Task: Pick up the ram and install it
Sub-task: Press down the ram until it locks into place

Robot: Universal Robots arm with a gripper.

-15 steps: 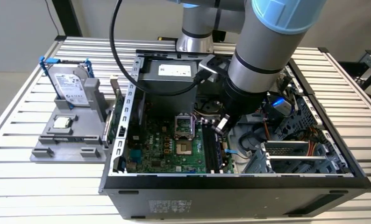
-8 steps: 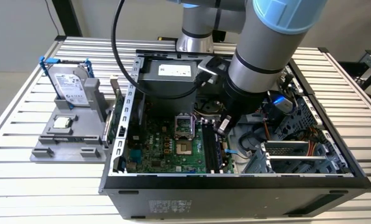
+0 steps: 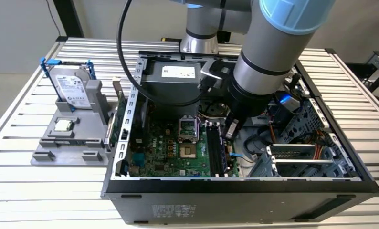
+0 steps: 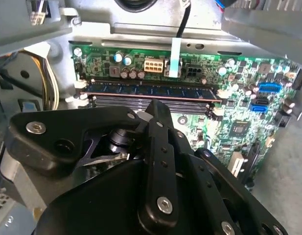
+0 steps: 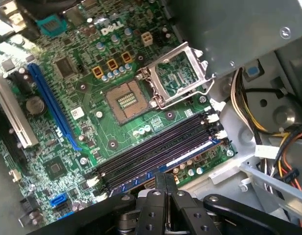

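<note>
The ram point(image 4: 151, 91) is a long, thin dark-blue stick standing in a black memory slot on the motherboard point(image 5: 67, 147), inside the open computer case point(image 3: 240, 188). In the first wrist view the ram point(image 5: 190, 155) lies in the slot nearest my fingertips, with empty black slots point(image 5: 155, 147) beside it. My gripper point(image 3: 229, 132) reaches down into the case over these slots. Its two black fingers are shut together, with the tips point(image 5: 165, 178) right over the stick's middle. In the second wrist view my gripper point(image 4: 157, 110) sits just in front of the ram. Whether the tips touch it is hidden.
A silver hard drive with blue rails point(image 3: 71, 86) and a small square processor chip point(image 3: 63, 125) sit on a grey fixture point(image 3: 68, 143) at the exterior view's left. The open processor socket point(image 5: 125, 100), the power supply point(image 3: 170, 78), cable bundles point(image 5: 268, 122) and a drive cage point(image 3: 298, 160) crowd the case.
</note>
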